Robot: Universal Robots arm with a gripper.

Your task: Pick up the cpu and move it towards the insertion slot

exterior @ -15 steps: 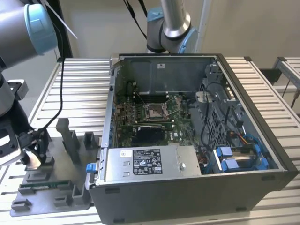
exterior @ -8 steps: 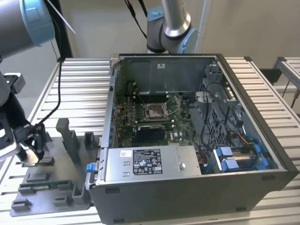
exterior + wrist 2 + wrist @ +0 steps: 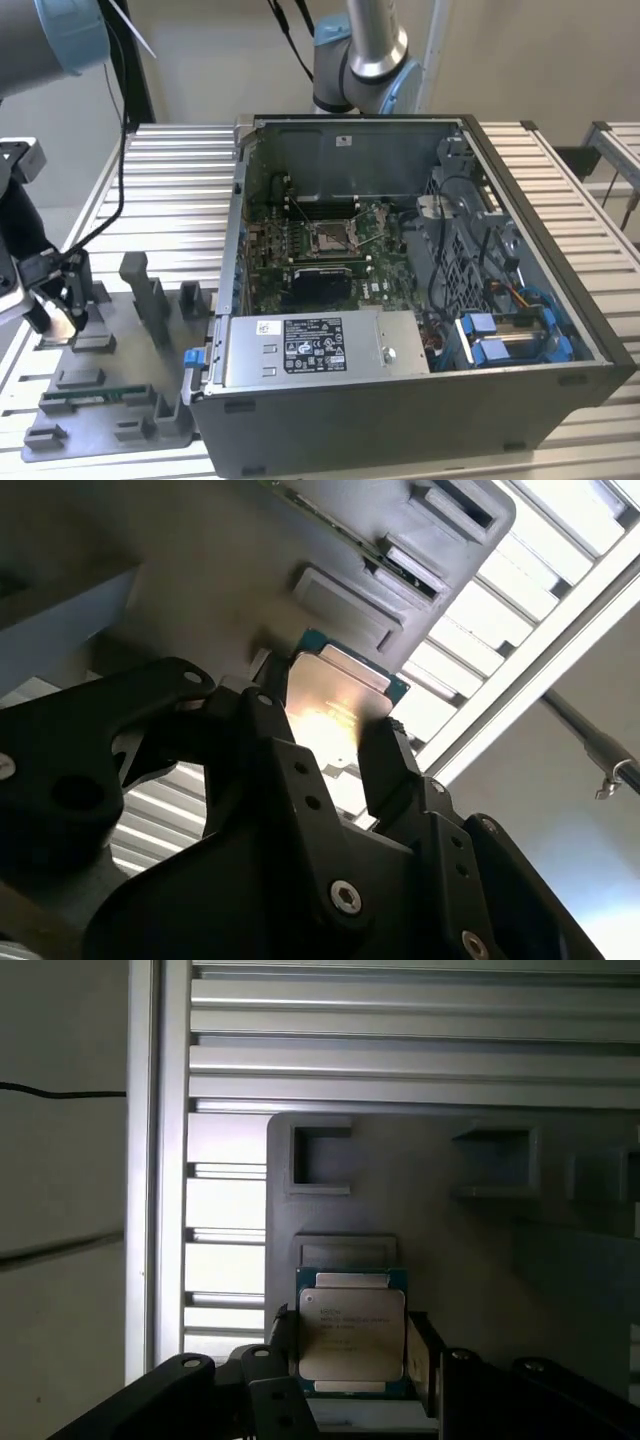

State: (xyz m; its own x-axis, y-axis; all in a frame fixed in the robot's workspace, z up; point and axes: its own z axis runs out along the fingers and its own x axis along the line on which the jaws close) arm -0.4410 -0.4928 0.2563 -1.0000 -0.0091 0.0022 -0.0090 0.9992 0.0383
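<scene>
**Chip clamped at the tray, socket well apart**

In the exterior view the black gripper (image 3: 62,312) hangs low over a moulded grey plastic tray (image 3: 130,350). The tray lies on a slatted aluminium worktop (image 3: 150,160) at the exterior view's left. Just beside the tray stands an open dark metal computer case (image 3: 400,420) with a green motherboard (image 3: 385,285) in its floor. On that board sits the insertion slot (image 3: 330,237), a square socket with a shiny silver frame, thin wire levers and a brownish-gold centre. It lies well apart from the gripper. A long narrow green memory stick (image 3: 95,397) rests in a recess at the tray's near edge.

Both wrist views bring in what the exterior view leaves too small to make out. The cpu (image 3: 352,1332), a small flat square chip with a pale silvery metal top and a thin green rim, sits between the two matt black fingers (image 3: 285,1332). The fingers are drawn in against its opposite edges and grip it. The first wrist view looks flat onto its stepped metal lid, over a raised rectangular frame of the tray. The second wrist view catches a bright glare on the smooth lid (image 3: 335,715) and the screw heads in the gripper's body. Whether the chip is clear of the tray cannot be told.
</scene>
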